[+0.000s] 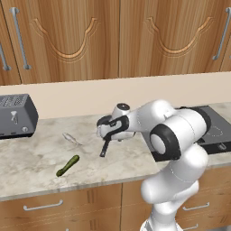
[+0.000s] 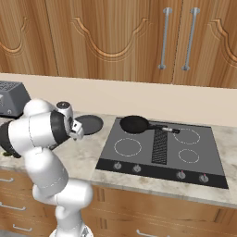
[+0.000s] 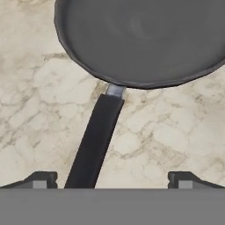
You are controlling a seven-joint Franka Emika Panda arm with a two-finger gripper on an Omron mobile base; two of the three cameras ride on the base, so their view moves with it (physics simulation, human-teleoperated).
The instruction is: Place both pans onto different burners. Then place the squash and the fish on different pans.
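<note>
Hand view shows the spread pincer (image 3: 112, 180) apparently straddling the pan handle (image 3: 94, 140), hidden elsewhere.

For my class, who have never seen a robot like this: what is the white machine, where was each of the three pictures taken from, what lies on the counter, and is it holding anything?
The white machine is a robot arm ending in a two-finger gripper. Two pictures come from cameras behind it, on its left and right; the third looks along the gripper itself. On the marble counter lie a green squash, a small silvery fish and a toaster. One black pan already sits on the cooktop. The wider pan still rests on the counter; its long handle runs between the open fingers. Nothing is held yet.
</note>
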